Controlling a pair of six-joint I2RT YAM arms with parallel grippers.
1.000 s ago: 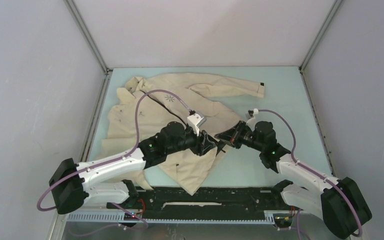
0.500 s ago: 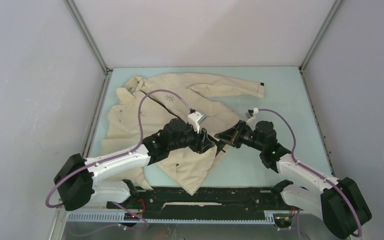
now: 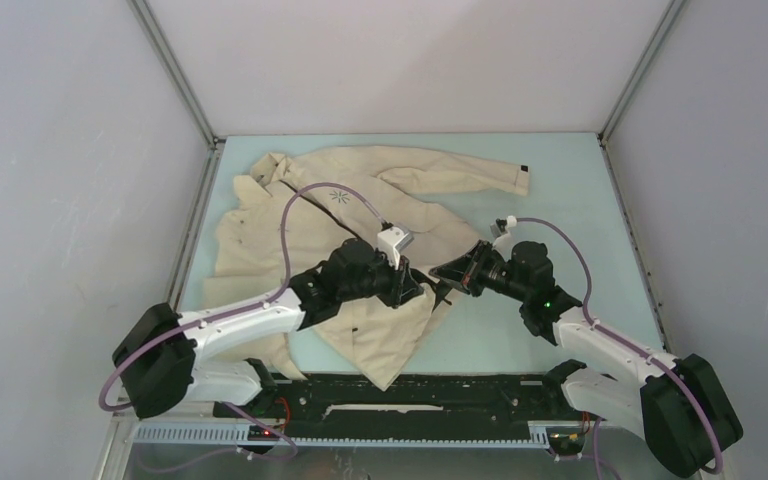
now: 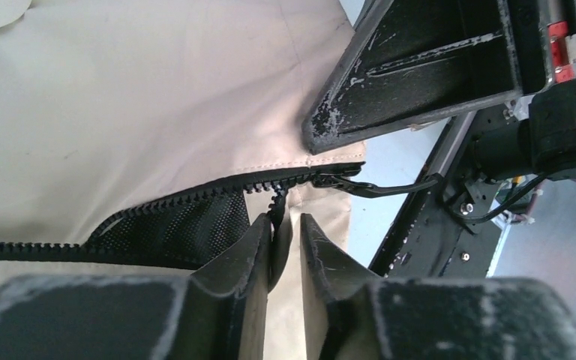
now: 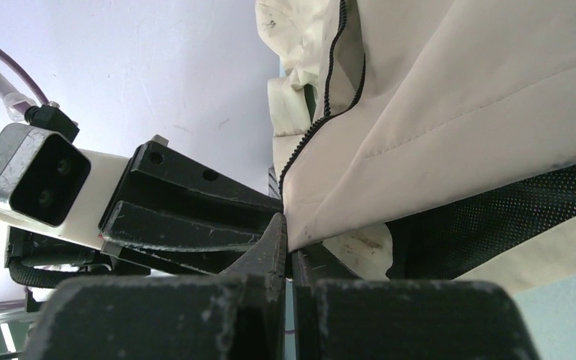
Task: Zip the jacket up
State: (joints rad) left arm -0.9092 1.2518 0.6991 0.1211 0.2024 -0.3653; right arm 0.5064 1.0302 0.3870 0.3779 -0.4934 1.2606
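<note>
The left gripper [image 4: 285,244] pinches nearly closed on the zipper [image 4: 195,201] edge of the beige jacket [image 3: 280,230]. The right gripper [image 5: 289,255] clamps the facing hem. The zipper pull [image 4: 367,187] juts between them. The jacket sprawls over the table's [image 3: 560,180] left half.
</note>
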